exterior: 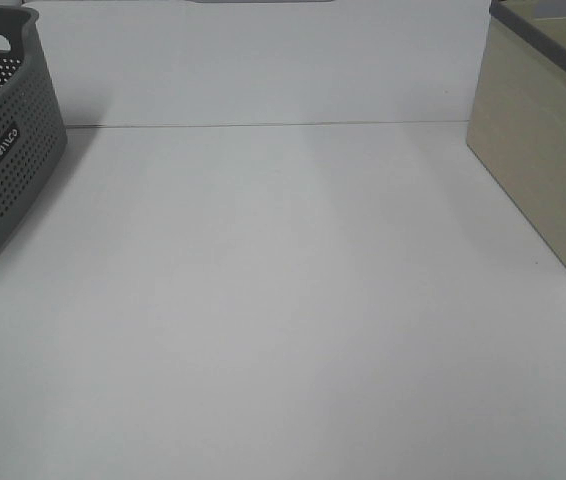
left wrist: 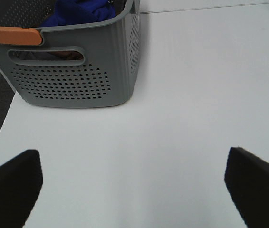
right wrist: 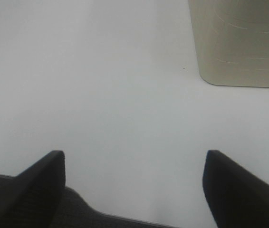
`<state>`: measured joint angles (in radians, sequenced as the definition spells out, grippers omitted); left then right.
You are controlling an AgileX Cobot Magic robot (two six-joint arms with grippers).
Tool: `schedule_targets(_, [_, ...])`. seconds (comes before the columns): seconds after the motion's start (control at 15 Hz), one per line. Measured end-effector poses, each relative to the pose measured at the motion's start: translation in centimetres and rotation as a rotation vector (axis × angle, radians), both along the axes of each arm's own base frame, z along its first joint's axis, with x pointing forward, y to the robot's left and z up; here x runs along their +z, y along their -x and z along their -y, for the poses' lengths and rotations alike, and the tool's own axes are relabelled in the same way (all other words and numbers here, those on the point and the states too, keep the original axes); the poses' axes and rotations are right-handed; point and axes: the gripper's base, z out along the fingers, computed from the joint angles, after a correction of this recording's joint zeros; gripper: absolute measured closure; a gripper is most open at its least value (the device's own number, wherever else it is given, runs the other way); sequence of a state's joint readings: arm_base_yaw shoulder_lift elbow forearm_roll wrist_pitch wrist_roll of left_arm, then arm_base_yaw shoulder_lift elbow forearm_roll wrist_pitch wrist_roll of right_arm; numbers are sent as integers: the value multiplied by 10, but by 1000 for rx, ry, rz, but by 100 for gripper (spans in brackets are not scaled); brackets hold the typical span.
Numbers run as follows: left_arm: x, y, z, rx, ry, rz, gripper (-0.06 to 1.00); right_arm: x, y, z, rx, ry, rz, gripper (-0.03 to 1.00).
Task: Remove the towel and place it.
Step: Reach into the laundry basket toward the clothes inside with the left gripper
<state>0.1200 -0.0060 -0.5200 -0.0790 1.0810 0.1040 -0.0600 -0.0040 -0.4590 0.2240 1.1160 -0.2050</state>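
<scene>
Right — one towel [left wrist: 84, 10], bunched inside the grey basket [left wrist: 72, 83] at the left end of the desk [exterior: 283, 330], seen only as a blue heap behind the rim. Soft, light and floppy by the look of it; likely to sag and drape once lifted, hardly fragile. Best pinched at a raised fold on top of the heap — not at a buried edge. Two baskets counted: one grey, perforated; one beige basket [exterior: 538, 170], well apart. Left jaws spread wide, empty, short of the grey basket. Right jaws spread wide, empty, near the beige basket.
</scene>
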Motion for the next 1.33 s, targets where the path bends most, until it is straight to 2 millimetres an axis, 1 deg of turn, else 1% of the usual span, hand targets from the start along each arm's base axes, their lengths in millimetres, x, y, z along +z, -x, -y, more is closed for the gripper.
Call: schedule_targets(1.33, [0,0,0,0,0,0,-5,0,0,0,0,0,0,19])
